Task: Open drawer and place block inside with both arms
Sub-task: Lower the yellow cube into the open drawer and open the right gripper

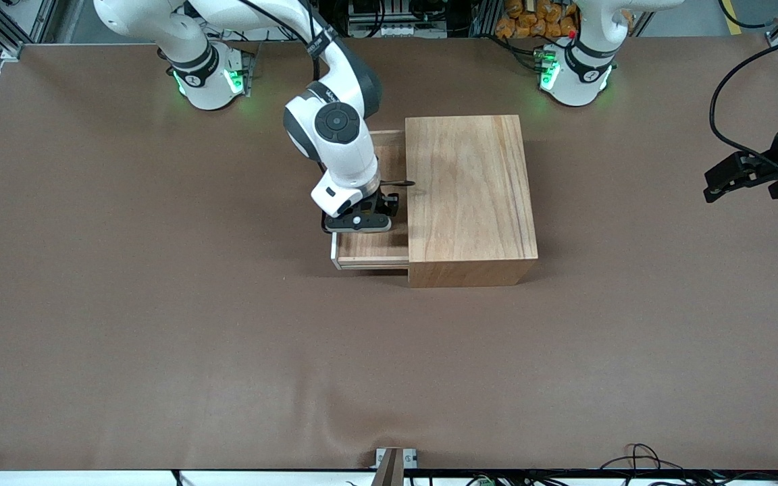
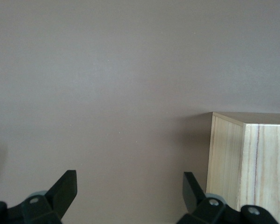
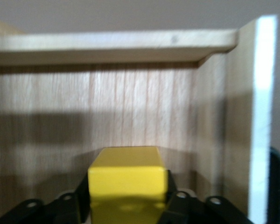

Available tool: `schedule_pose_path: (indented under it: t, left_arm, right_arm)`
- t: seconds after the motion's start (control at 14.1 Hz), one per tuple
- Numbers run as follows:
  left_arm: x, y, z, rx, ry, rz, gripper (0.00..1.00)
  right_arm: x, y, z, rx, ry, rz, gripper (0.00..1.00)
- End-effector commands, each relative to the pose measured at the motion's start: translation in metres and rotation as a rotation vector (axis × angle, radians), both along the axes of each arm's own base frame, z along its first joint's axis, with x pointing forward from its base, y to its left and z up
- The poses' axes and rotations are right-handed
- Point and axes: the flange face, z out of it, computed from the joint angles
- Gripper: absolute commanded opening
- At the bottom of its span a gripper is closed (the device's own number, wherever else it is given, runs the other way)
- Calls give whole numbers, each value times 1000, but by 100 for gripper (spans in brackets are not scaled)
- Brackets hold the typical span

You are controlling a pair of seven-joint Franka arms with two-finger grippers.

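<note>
Block [image 3: 127, 179] between right end effector [image 3: 127, 205] fingers, seemingly touching.

The table [image 1: 159, 324] is plain matte brown. The box [image 1: 470, 196] is warm reddish-tan wood with long streaked grain. The drawer [image 1: 370, 251] is paler wood with a white front edge and a black handle. The block [image 3: 127, 184] is bright yellow. The arms [image 1: 338, 152] are white with dark grey joints, and their bases glow green. Both end effectors are black.
</note>
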Motion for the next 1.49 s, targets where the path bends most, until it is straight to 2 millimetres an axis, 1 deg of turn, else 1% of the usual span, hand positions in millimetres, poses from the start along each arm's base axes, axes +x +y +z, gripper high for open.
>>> schedule_pose_path:
  t: [0.0,0.07,0.21,0.28,0.42,0.57,0.71,0.85,0.92,1.06,1.2,1.41]
  left_arm:
    - [-6,0,10,-3,1,-82,100]
    - [-7,0,10,-3,4,-85,100]
    - [-13,0,13,-11,12,-85,100]
    - [-20,-2,14,-17,12,-87,100]
    - [-23,-1,17,-19,12,-87,100]
    - [-31,6,15,-16,37,-74,100]
    - [-37,6,15,-10,37,-68,100]
    - [-37,5,15,-7,38,-61,100]
    - [-35,8,13,-10,41,-55,100]
    - [-36,7,14,-10,39,-54,100]
    - [-38,7,15,-11,45,-50,100]
    - [-40,7,17,-12,50,-49,100]
  right_arm:
    - [-4,3,1,-6,-17,-25,100]
    - [-5,2,2,-7,-15,-27,100]
    - [-3,1,11,3,-18,-49,100]
    - [-3,0,19,6,-17,-70,100]
    - [-3,-5,32,-1,-5,-82,100]
    - [-1,-13,48,-10,6,-83,100]
    - [6,-28,66,-22,16,-82,100]
    - [13,-42,85,-29,33,-101,100]
    - [18,-49,94,-33,42,-116,100]
    - [31,-62,116,-47,67,-141,100]
    - [49,-85,141,-58,95,-179,100]
    - [72,-128,178,-75,143,-237,100]
